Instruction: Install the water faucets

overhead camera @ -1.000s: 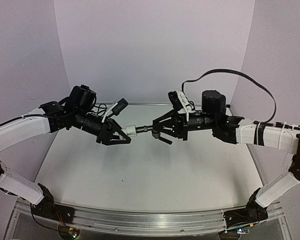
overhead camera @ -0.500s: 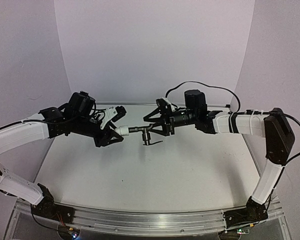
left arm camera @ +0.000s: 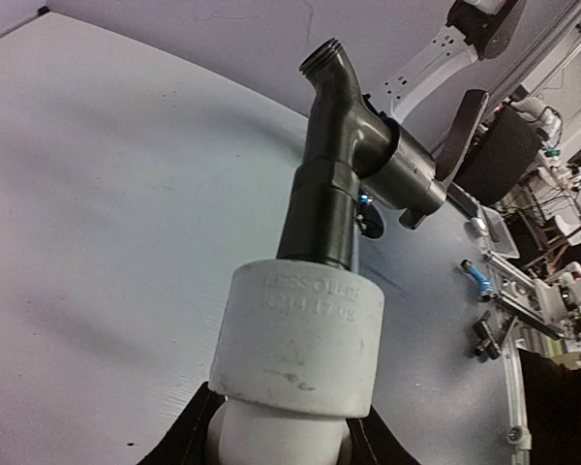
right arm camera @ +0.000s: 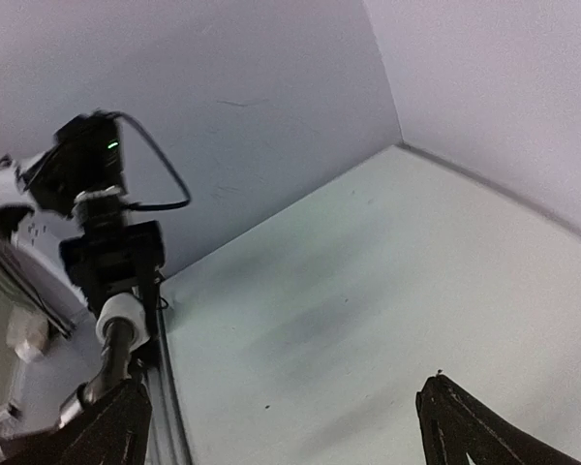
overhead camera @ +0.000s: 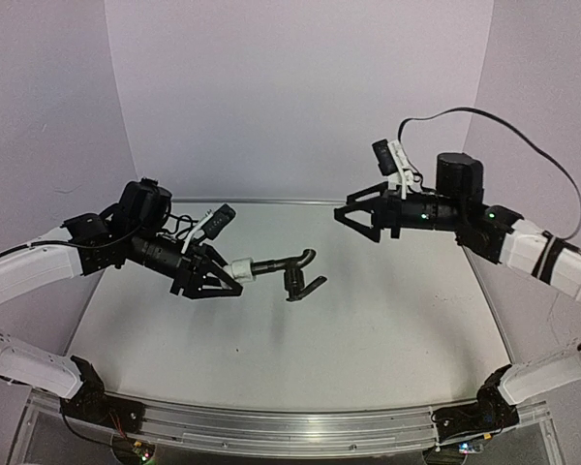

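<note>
The dark grey water faucet [overhead camera: 283, 264] is seated by its stem in a white stubby pipe fitting [overhead camera: 242, 269] and juts out to the right over the table. Its spout curls up and its lever handle hangs below. My left gripper [overhead camera: 220, 281] is shut on the fitting. The left wrist view shows the fitting [left arm camera: 300, 337] between my left gripper's [left arm camera: 281, 448] dark fingers [left arm camera: 187, 441], with the faucet [left arm camera: 353, 160] rising from it. My right gripper [overhead camera: 354, 221] is open, holds nothing, and hangs up and to the right, well apart from the faucet. The right wrist view has my right gripper [right arm camera: 286, 426] spread wide over bare table, with the fitting [right arm camera: 122, 318] far left.
A white table [overhead camera: 368, 320] is walled in by pale panels at the back and both sides. An aluminium rail [overhead camera: 271, 426] carries the arm bases along the near edge. A black cable [overhead camera: 523, 145] loops above the right arm.
My right gripper opened, let go of the faucet and drew back up and to the right. The left arm shifted a little, still holding the fitting with the faucet in it.
</note>
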Controlling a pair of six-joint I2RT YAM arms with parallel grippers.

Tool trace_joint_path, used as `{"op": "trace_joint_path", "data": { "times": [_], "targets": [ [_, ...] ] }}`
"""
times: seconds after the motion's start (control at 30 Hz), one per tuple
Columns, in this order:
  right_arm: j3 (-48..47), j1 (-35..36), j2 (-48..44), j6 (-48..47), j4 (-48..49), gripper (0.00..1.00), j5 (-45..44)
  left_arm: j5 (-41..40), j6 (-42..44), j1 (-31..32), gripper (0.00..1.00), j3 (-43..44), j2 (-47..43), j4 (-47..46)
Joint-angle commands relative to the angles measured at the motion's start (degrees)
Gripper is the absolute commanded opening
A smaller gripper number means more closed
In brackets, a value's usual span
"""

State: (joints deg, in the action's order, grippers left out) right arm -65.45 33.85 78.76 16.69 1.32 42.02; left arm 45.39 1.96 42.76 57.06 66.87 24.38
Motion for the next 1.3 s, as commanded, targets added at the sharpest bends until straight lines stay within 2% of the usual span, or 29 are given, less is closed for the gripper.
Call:
{"op": "trace_joint_path", "data": {
  "times": [0.0,0.13,0.2,0.4,0.47,0.8,1.1,1.13,1.17,1.23,1.27],
  "targets": [
    [6.1,3.8,-9.8,-39.6,0.3,0.98,2.4,14.1,-6.4,-0.4,0.0,5.2,2.1,-4.1],
    [11.9,7.6,-13.5,-67.1,-1.3,0.98,7.3,16.9,-8.2,-0.8,0.0,7.1,3.8,-4.1],
    [13.3,9.6,-14.0,-72.9,1.0,0.98,7.9,17.5,-9.2,-0.8,0.0,7.9,5.0,-4.1],
    [9.9,13.4,-11.0,-76.8,3.3,0.84,7.6,18.5,-10.0,-0.8,0.0,8.3,7.3,-4.1],
    [8.9,13.6,-10.0,-76.7,3.4,0.82,7.4,19.3,-10.0,-0.8,0.0,8.3,8.0,-4.1],
    [8.9,13.9,-9.0,-76.3,6.0,0.87,4.7,19.8,-10.1,-0.9,0.0,8.1,9.1,-4.0],
    [6.2,15.6,-4.4,-75.3,6.6,0.56,7.9,20.2,-9.7,-1.2,0.0,10.1,11.1,-3.9],
    [5.9,15.6,-3.7,-73.7,6.9,0.45,8.1,19.6,-9.6,-1.3,0.0,10.2,11.0,-3.9],
    [5.7,15.6,-3.4,-72.8,7.1,0.44,8.1,19.1,-9.4,-1.3,0.0,10.2,10.9,-3.8],
    [5.4,15.6,-2.1,-67.4,8.5,0.28,7.6,15.0,-8.3,-1.5,0.0,10.1,9.9,-3.8],
    [5.2,15.6,-1.8,-65.4,9.0,0.26,7.3,13.8,-7.6,-1.5,0.0,10.1,9.7,-3.8]
  ]
}}
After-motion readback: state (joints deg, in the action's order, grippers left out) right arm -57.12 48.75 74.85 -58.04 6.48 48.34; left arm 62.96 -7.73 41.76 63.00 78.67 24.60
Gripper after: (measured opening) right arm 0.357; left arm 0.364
